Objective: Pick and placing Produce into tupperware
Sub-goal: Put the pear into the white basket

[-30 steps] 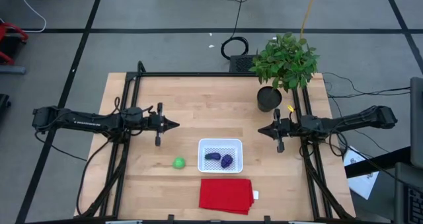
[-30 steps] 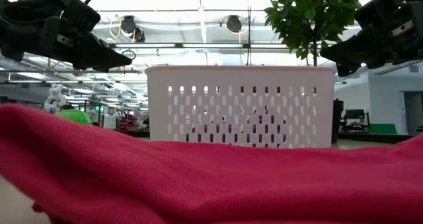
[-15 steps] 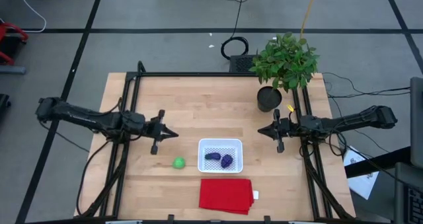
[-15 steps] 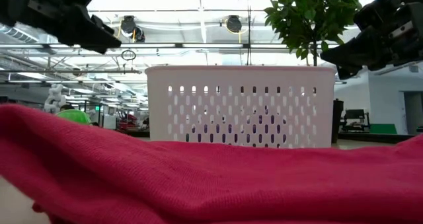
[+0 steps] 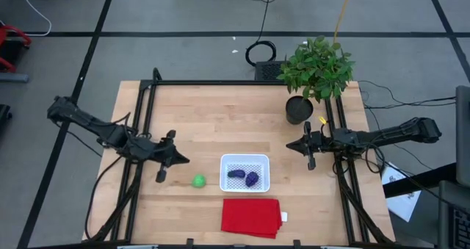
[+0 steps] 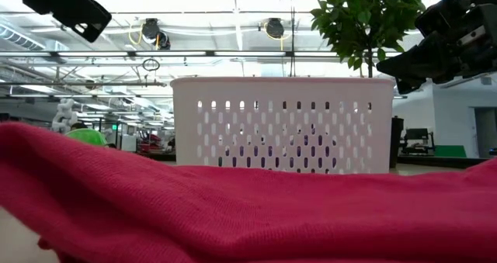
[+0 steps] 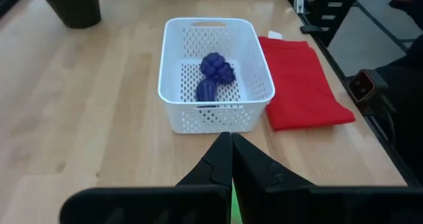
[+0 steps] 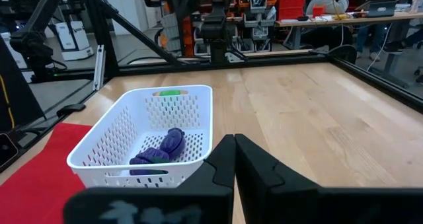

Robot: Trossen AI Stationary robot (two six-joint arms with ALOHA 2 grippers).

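Observation:
The white tupperware (image 5: 245, 172) sits on the table with two dark purple lumps (image 5: 244, 177) inside; they also show in the left wrist view (image 7: 213, 76) and the right wrist view (image 8: 160, 149). The green ball (image 5: 198, 181) rests on the wood left of the container. My left gripper (image 5: 185, 160) is shut and hovers above the table just left of and beyond the ball. My right gripper (image 5: 288, 146) is shut and waits right of the container, near the plant pot.
A potted plant (image 5: 314, 73) stands at the far right of the table. A flat red cloth (image 5: 251, 217) lies at the near edge, in front of the container. Black rails (image 5: 139, 131) run along both table sides. Bare wood lies between the arms beyond the container.
My left arm has swung toward the table's near edge, bringing its shut gripper closer to the green ball. The right arm, the produce and the container have stayed put.

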